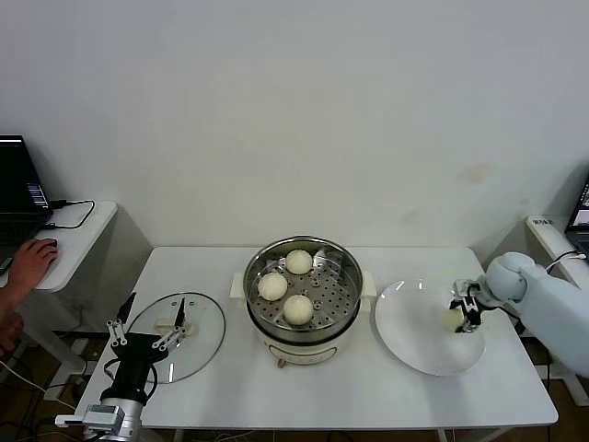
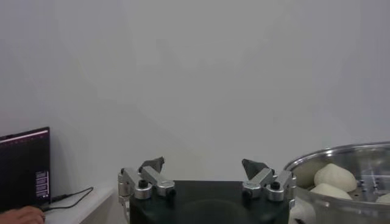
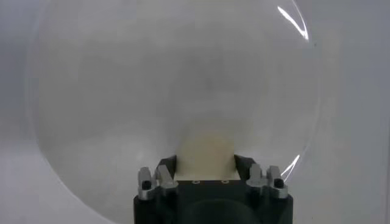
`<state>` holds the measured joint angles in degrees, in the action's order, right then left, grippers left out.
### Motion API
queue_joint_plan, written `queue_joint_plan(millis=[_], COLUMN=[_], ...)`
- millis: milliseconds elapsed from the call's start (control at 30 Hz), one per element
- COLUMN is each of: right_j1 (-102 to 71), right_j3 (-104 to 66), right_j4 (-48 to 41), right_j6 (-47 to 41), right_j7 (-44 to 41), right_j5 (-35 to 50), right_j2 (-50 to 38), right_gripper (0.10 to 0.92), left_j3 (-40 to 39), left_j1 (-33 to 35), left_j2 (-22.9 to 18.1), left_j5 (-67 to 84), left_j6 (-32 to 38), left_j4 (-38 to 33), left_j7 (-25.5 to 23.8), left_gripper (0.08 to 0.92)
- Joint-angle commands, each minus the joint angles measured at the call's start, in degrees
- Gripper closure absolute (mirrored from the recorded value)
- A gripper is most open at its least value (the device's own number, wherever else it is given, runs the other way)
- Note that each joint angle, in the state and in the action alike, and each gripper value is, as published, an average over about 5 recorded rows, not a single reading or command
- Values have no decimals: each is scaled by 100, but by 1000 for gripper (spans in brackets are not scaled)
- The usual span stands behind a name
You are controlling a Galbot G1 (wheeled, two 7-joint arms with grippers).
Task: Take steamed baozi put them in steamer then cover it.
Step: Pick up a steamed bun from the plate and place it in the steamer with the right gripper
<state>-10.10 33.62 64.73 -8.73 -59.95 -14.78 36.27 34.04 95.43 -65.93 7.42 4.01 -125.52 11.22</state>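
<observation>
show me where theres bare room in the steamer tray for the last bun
Three baozi crowd the rear, left and front of the steamer tray. The right side, toward the plate, is bare. The right gripper is closing around the fourth bun there.

Head view overhead; wrist views low, sharing steamer (image 1: 302, 290).

Plain white wall (image 1: 304, 110) is seen behind everything, w/ a faint stain low down, far side of the right tool. White desk (image 1: 350, 396) is lit evenly from above; no hard shadows. A smaller white side table (image 1: 78, 244) is set beyond the left tool, outboard of it, w/ an open laptop (image 1: 20, 189) and a black cable (image 1: 74, 214) on it. Another white surface (image 1: 552, 235) w/ a screen (image 1: 580, 207) is seen outboard of the right tool.
</observation>
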Motion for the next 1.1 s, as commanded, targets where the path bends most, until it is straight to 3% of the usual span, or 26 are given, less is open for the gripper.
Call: queue_joint_plan(millis=[33, 333, 633, 867, 1100], right_j1=[659, 2984, 5662, 5832, 4962], right_j3=[527, 1909, 3801, 4015, 3913], right_j4=[700, 1677, 2539, 2907, 2475], right_j6=[-216, -694, -1513, -2358, -2831], right_j7=[-145, -277, -9, 517, 918], right_j5=[437, 1655, 3291, 4425, 4676], right_j2=[-488, -969, -150, 1111, 1945], right_gripper=[427, 431, 429, 421, 415], left_j3=[3, -59, -126, -105, -25], left_j1=[-4, -78, -166, -172, -110], left_j2=[3, 34, 51, 45, 12], left_j5=[0, 3, 11, 24, 35], left_j6=[1, -12, -7, 21, 63], left_j4=[-13, -13, 72, 105, 48], left_j7=[1, -4, -3, -1, 4], left_gripper=[177, 177, 177, 177, 177])
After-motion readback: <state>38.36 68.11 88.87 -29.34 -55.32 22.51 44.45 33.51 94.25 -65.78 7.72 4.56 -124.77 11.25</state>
